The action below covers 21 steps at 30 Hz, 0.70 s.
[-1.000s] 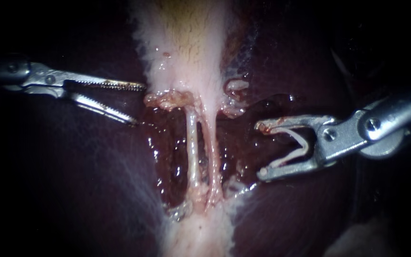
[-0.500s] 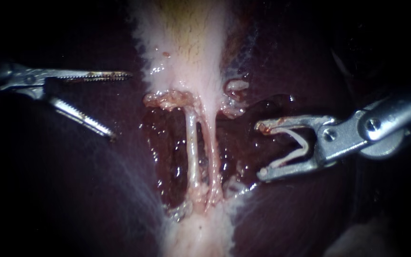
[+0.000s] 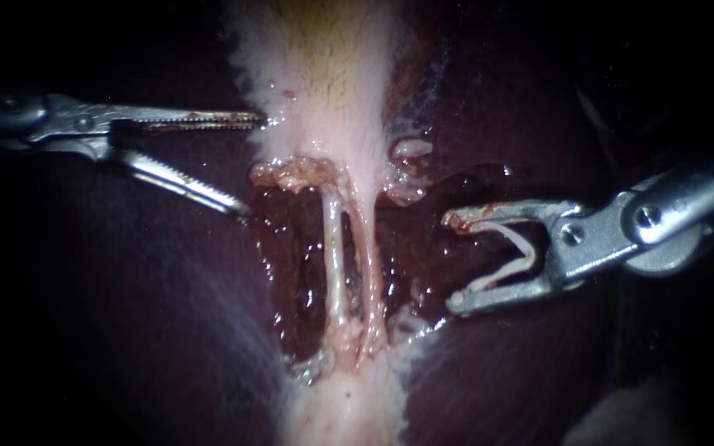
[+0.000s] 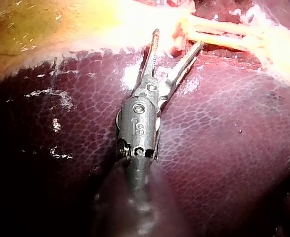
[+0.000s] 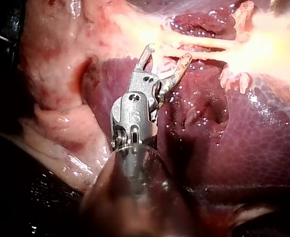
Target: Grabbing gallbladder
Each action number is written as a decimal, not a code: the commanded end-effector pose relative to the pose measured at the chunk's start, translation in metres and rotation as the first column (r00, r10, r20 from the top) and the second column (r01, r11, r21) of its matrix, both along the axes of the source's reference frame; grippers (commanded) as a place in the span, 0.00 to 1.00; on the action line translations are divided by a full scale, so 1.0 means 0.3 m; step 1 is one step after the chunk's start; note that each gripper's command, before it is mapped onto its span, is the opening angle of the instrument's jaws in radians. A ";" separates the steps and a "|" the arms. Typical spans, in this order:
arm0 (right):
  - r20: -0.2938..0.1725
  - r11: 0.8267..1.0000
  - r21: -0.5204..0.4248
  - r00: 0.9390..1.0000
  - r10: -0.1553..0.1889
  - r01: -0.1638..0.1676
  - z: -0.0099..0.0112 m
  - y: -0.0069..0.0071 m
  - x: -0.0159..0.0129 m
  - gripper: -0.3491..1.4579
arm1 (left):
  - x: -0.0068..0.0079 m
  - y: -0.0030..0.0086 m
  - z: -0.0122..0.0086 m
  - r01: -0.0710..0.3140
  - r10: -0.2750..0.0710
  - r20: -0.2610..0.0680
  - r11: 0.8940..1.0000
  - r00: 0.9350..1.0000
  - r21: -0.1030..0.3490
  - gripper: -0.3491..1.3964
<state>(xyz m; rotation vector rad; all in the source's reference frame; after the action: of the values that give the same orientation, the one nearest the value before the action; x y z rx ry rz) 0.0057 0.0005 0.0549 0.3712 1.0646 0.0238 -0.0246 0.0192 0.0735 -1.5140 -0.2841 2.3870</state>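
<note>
The pale gallbladder [image 3: 324,74] hangs down the middle of the endoscope view and narrows into two thin whitish tubes [image 3: 349,264] that cross a raw, wet bed. My left instrument [image 3: 254,165] comes in from the left with toothed jaws open; the upper jaw's tip touches the gallbladder's left edge, the lower one lies on the liver. In the left wrist view the same left instrument [image 4: 177,39] gapes at the pale tissue's rim. My right instrument [image 3: 454,260] stands open to the right of the tubes, holding an open white V-shaped clip between its jaws. The right wrist view shows my right instrument [image 5: 167,53] just short of the tubes [image 5: 199,47].
Dark purple liver [image 3: 126,314] surrounds the dissected bed on both sides. Frayed pale tissue [image 3: 291,172] clings at the gallbladder's neck, and a small lump [image 3: 411,149] sits to its right. A pale band [image 3: 345,409] runs on below the tubes.
My left instrument drew back to the left half a second ago and has now come back right and up, its upper jaw reaching the gallbladder's edge. The right instrument has stayed still.
</note>
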 end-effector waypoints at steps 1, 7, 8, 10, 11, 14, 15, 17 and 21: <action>0.000 1.000 0.000 1.000 0.000 0.000 0.0000 0.0000 0.0001 0.46 | -0.0007 -0.0004 0.0003 -0.003 0.003 0.001 1.000 1.000 0.000 0.45; 0.001 1.000 0.000 1.000 0.001 -0.001 0.0001 0.0001 0.0005 0.46 | -0.0048 -0.0018 0.0028 0.003 -0.003 -0.001 1.000 1.000 0.007 0.42; 0.001 1.000 0.000 1.000 0.001 -0.001 0.0001 0.0001 0.0005 0.46 | -0.0052 -0.0020 0.0034 0.003 -0.003 -0.001 1.000 1.000 0.006 0.42; 0.001 1.000 0.000 1.000 0.001 -0.001 0.0001 0.0001 0.0006 0.46 | -0.0058 -0.0026 0.0050 0.004 -0.003 -0.003 1.000 1.000 0.003 0.42; 0.001 1.000 0.000 1.000 0.001 -0.001 0.0001 0.0000 0.0006 0.46 | -0.0060 -0.0029 0.0058 0.004 -0.004 -0.003 1.000 1.000 0.002 0.41; 0.001 1.000 0.000 1.000 0.001 -0.001 0.0001 0.0000 0.0006 0.46 | -0.0060 -0.0032 0.0081 0.008 -0.008 -0.004 1.000 1.000 0.010 0.39; 0.001 1.000 0.000 1.000 0.001 -0.001 0.0001 0.0000 0.0006 0.46 | -0.0058 -0.0030 0.0087 0.007 -0.007 -0.004 1.000 1.000 0.009 0.38; 0.001 1.000 0.000 1.000 0.001 -0.001 0.0001 0.0000 0.0006 0.46 | -0.0055 -0.0025 0.0095 0.006 -0.006 -0.003 1.000 1.000 0.009 0.36; 0.001 1.000 0.000 1.000 0.001 -0.001 0.0001 0.0000 0.0006 0.46 | -0.0049 -0.0021 0.0101 0.005 -0.005 -0.002 1.000 1.000 0.009 0.32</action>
<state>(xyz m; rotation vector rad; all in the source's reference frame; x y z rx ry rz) 0.0059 0.0005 0.0549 0.3708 1.0641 0.0247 -0.0260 0.0186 0.0765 -1.5057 -0.2906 2.3803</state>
